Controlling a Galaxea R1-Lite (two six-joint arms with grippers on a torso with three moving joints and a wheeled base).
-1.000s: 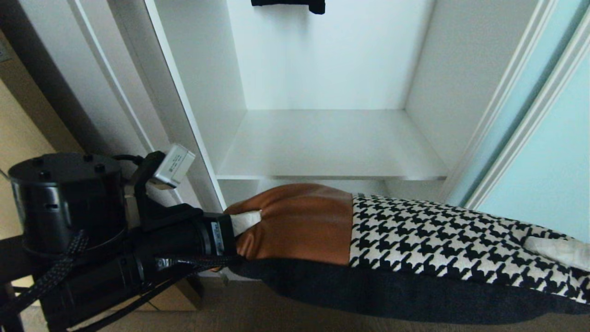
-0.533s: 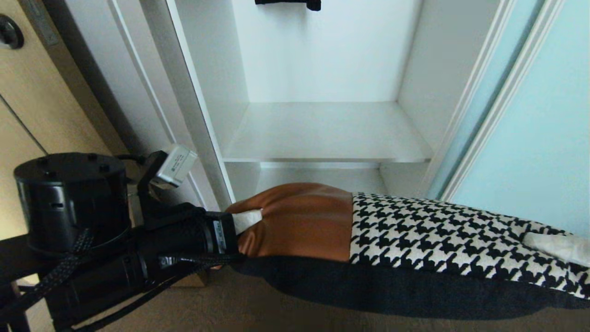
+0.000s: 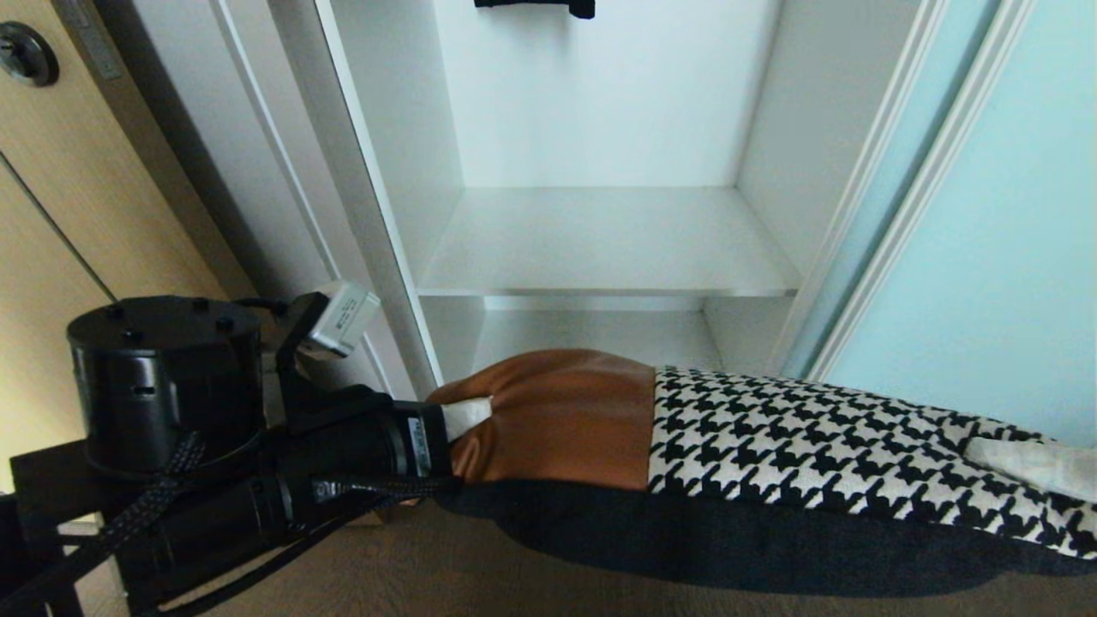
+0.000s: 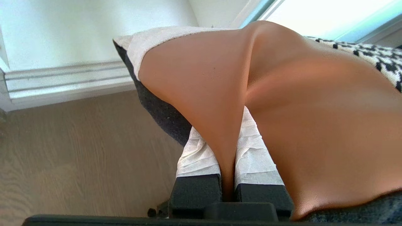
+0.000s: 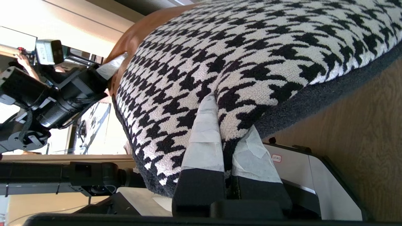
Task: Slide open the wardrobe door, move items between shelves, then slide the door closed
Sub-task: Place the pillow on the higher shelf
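The patchwork cushion (image 3: 771,446) hangs level in front of the open wardrobe, rust-brown on its left, houndstooth on its right, dark underneath. My left gripper (image 3: 467,413) is shut on a pinched fold of the brown corner (image 4: 314,125), with the taped fingers (image 4: 198,153) on either side. On the houndstooth edge (image 5: 235,47) my right gripper (image 5: 227,116) is shut; it shows at the far right (image 3: 1028,458). The sliding wardrobe door (image 3: 986,257) stands pushed to the right. A bare white shelf (image 3: 608,248) lies beyond the cushion, with a lower one (image 3: 591,334) just behind it.
The wardrobe's white side wall (image 3: 360,188) stands close to my left arm. Left of it is a light wooden door (image 3: 51,214) with a black handle (image 3: 26,53). A dark garment (image 3: 548,7) hangs at the top of the opening. Wooden floor (image 3: 428,566) lies below.
The whole view has shifted, so the camera moved; the shelf edge now sits higher in the picture and more of the wooden door shows. Both grippers keep the same hold on the cushion.
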